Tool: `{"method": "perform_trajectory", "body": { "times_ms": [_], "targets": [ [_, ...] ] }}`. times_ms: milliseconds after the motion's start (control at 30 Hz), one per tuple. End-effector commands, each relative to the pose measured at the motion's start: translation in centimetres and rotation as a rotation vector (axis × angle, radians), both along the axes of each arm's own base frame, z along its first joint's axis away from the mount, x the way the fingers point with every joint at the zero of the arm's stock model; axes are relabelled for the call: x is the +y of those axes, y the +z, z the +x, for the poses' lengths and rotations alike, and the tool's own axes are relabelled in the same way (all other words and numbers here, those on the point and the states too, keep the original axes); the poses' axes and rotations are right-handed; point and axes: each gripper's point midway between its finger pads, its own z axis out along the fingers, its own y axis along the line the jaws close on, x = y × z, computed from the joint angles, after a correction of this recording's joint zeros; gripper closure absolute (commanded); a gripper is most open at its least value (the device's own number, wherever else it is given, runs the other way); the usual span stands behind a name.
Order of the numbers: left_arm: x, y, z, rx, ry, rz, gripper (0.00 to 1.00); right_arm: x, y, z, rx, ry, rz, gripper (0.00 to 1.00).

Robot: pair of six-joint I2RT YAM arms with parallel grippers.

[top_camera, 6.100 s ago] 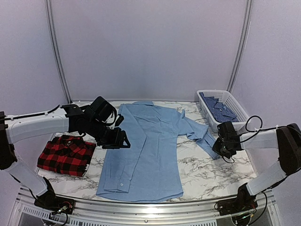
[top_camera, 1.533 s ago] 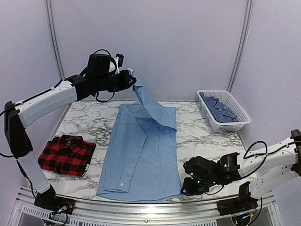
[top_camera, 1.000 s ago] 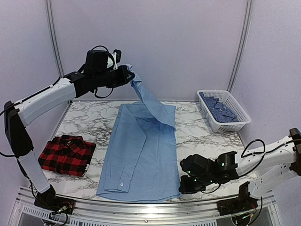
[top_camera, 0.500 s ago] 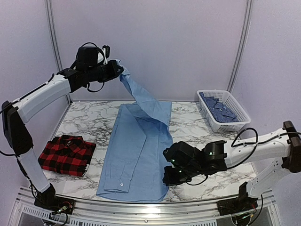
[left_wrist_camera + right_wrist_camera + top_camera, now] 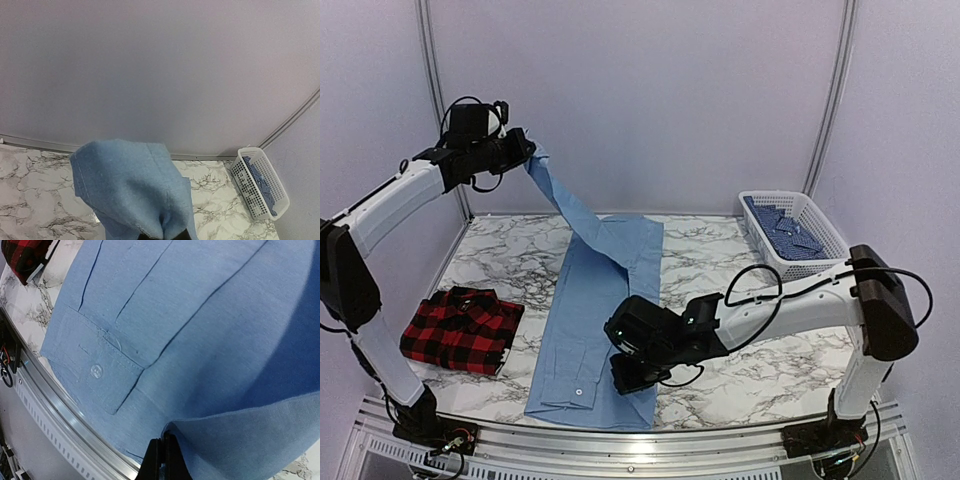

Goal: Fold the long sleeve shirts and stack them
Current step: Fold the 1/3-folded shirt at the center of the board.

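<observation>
The light blue long sleeve shirt [image 5: 590,330] lies lengthwise on the marble table [image 5: 760,275], its right side lifted and carried over to the left. My left gripper [image 5: 525,152] is high at the back left, shut on the shirt's sleeve, which hangs from it in a taut strip. My right gripper [image 5: 623,378] is low near the front edge, shut on the shirt's bottom hem [image 5: 210,440]. A cuff with a white button [image 5: 96,371] lies flat below it. The red-and-black plaid shirt [image 5: 460,328] lies folded at the front left.
A white mesh basket [image 5: 792,233] holding dark blue patterned cloth stands at the back right. A metal rail [image 5: 620,440] runs along the table's front edge. Straight poles and a pale wall close off the back.
Both arms have swept left with the shirt's right edge: the left gripper from above the table's middle toward the back left, the right gripper from front right onto the shirt's body.
</observation>
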Motion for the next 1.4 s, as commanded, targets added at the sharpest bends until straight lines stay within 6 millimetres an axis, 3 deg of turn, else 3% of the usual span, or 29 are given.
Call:
{"method": "perform_trajectory", "body": {
  "times_ms": [0,600,900,1367],
  "targets": [
    [1.8,0.0,-0.4,0.003,0.013,0.007,1.00,2.6,1.1,-0.2,-0.003,0.076,0.060,1.00],
    [2.6,0.1,1.1,0.001,0.017,-0.007,1.00,4.1,2.8,-0.3,-0.001,0.117,0.141,1.00],
    [3.7,1.0,1.2,-0.017,0.030,-0.011,1.00,4.5,2.9,-1.2,0.015,0.148,0.161,1.00],
    [3.9,0.4,1.7,-0.008,0.024,-0.009,1.00,4.8,2.1,-1.5,0.032,0.160,0.166,1.00]
  ]
}}
